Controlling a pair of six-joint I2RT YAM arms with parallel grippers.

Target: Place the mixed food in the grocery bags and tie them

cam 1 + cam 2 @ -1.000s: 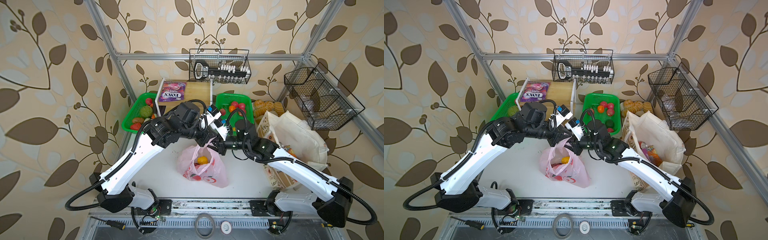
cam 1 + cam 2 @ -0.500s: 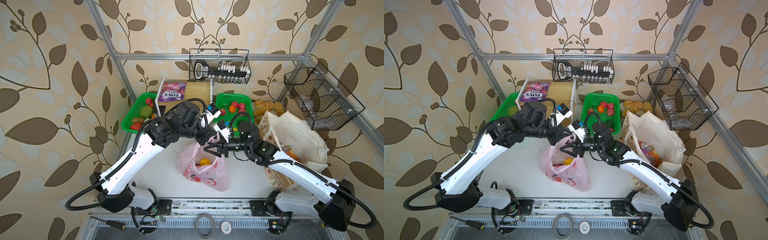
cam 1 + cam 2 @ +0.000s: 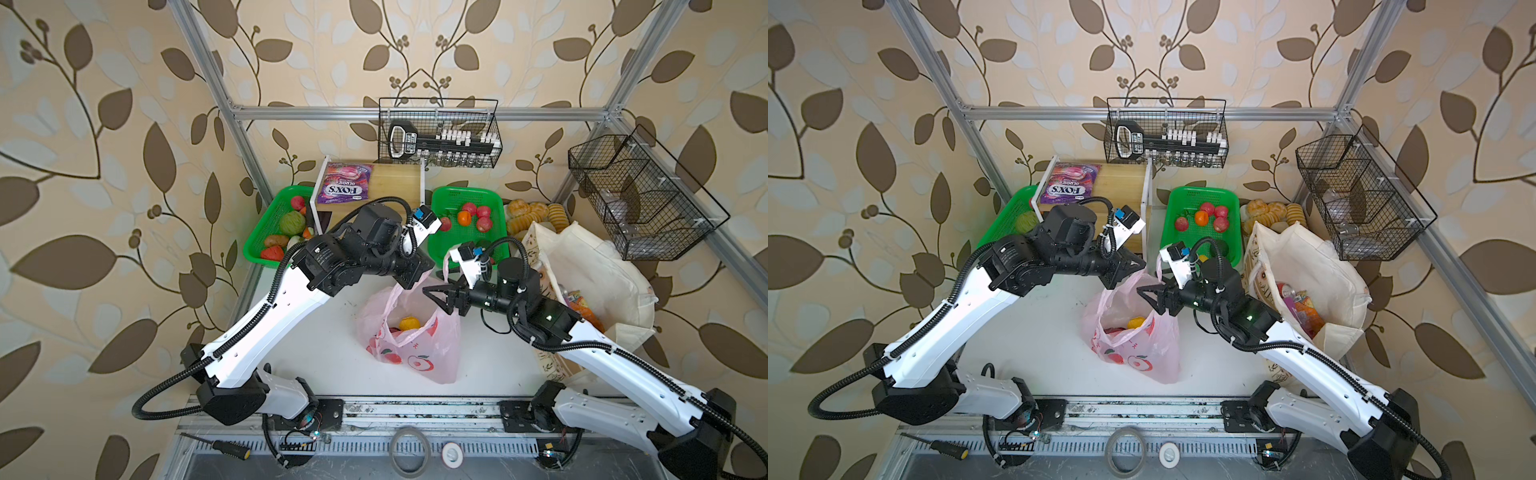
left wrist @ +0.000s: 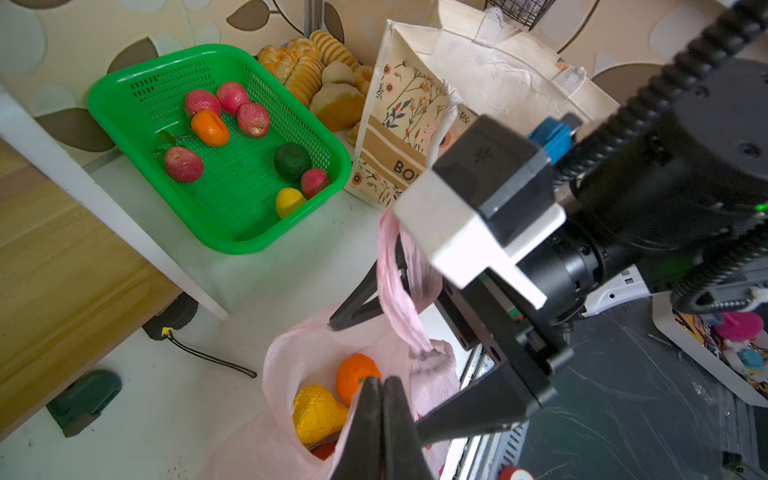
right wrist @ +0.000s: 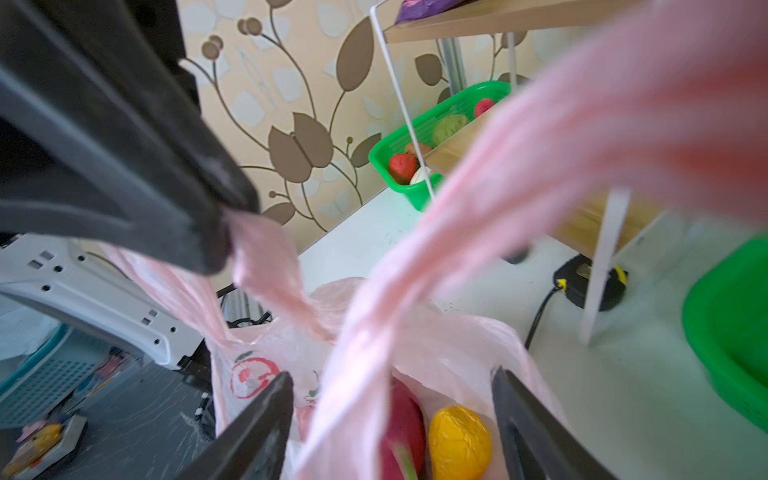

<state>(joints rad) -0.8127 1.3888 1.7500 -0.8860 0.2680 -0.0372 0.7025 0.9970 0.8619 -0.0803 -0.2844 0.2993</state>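
The pink plastic bag [image 3: 415, 353] stands open at the middle of the white table [image 3: 324, 353], with an orange [image 3: 409, 323], a yellow pear-like fruit [image 4: 318, 413] and a dragon fruit [image 5: 401, 419] inside it. The left gripper [image 4: 382, 384] is clenched on one handle of the bag and holds it up. The right gripper [image 3: 435, 300] hangs over the bag's mouth with its jaws spread wide, and a second handle strand [image 4: 395, 286] runs loose between them, unclamped. That strand lies blurred across much of the right wrist view, and in both top views the left arm's wrist hides the pinched plastic. Just beside the bag, partly behind the right arm, the cream canvas tote [image 3: 1308, 266] stands upright with packets [image 3: 1304, 311] showing in its mouth. Behind it lie bread rolls [image 3: 532, 212]. A green basket [image 3: 465, 195] of fruit sits next to a wooden shelf [image 3: 395, 183] that bears a purple FOX'S packet [image 3: 343, 189]. A second green basket [image 3: 266, 224] sits on the shelf's far side, and a wire basket [image 3: 440, 133] hangs on the frame.
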